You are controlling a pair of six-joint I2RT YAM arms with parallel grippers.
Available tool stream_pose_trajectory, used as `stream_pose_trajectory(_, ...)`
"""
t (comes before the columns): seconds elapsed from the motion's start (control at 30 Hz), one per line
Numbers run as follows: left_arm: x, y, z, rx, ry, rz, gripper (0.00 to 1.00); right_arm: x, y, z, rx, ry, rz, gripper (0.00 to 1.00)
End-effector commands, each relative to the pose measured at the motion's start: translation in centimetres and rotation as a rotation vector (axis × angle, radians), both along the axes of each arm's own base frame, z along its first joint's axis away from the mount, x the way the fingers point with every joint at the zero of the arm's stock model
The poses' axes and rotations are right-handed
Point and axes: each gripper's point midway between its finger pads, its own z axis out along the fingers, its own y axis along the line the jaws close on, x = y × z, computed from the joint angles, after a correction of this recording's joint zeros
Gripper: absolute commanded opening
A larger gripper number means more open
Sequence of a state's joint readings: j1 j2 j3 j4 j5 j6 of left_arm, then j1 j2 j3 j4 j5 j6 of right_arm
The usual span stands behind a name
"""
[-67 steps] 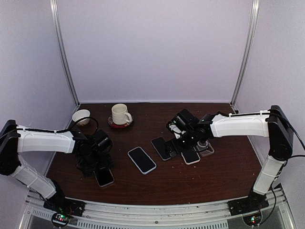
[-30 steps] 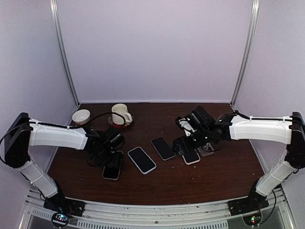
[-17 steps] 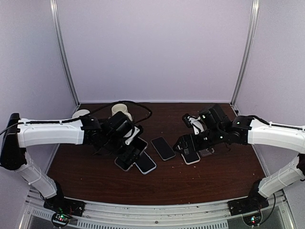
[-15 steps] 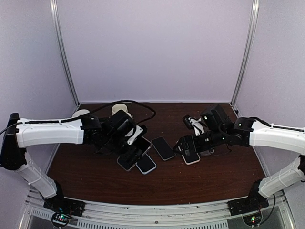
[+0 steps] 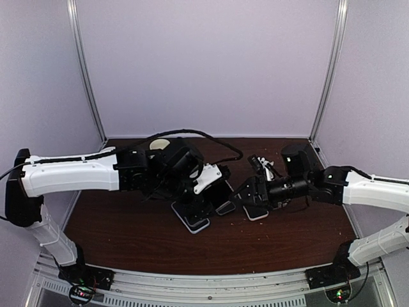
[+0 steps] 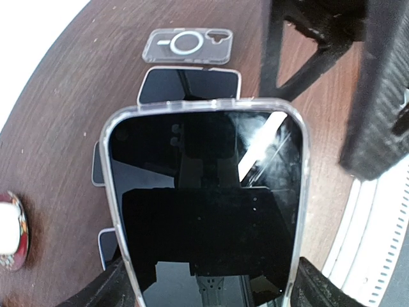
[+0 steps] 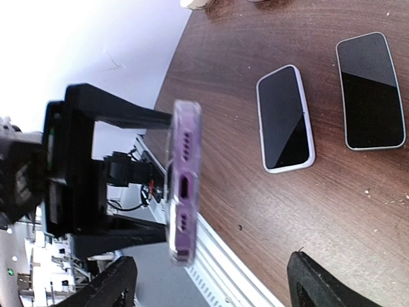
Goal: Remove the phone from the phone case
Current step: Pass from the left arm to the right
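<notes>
Left arm (image 5: pixel 70 179), right arm (image 5: pixel 377 192): white shells are joined by black joints; a black cable (image 5: pixel 192 133) is carried; left gripper (image 6: pixel 204 291), right gripper (image 7: pixel 211 281): black.

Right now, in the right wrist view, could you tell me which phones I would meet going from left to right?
The cased phone held edge-on in the air → a flat phone on the table → a second flat phone, farthest right.

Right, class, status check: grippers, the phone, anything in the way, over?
Left gripper clamped on cased phone, held above table. Right gripper open, facing its port end. Spare phones flat below.
</notes>
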State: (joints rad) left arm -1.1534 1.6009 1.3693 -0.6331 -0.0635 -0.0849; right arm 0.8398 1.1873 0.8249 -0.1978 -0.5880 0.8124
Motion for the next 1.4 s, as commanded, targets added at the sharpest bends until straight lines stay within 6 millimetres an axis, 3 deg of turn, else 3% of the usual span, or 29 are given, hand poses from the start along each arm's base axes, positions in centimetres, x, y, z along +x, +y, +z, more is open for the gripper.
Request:
stream_pose_trajectory(0.0, 0.2, -2.2, 2.4, -0.069, -0.055, -0.051, 0.56, 0.2, 0.4, 2.8, 0.111, 0.014, -0.029, 0.83)
stream_pose_trajectory(0.2, -0.2, -2.8, 2.6, -0.069, -0.067, -0.060, 0.55, 0.6, 0.6, 3.2, 0.150, 0.031, -0.060, 0.69)
stream_pose_trajectory(0.47, -0.1, -3.3, 3.1, -0.093, -0.071, -0.063, 0.53, 0.9, 0.7, 3.1, 0.171, 0.046, -0.085, 0.62)
stream_pose_trajectory(0.9, -0.2, -3.7, 3.2, -0.104, -0.083, -0.061, 0.51, 1.0, 1.3, 1.3, 0.133, 0.079, -0.087, 0.51)
stream_pose_trajectory(1.37, -0.2, -3.8, 2.7, -0.098, -0.091, -0.058, 0.49, 1.0, 2.8, 0.8, 0.133, 0.083, -0.060, 0.30)
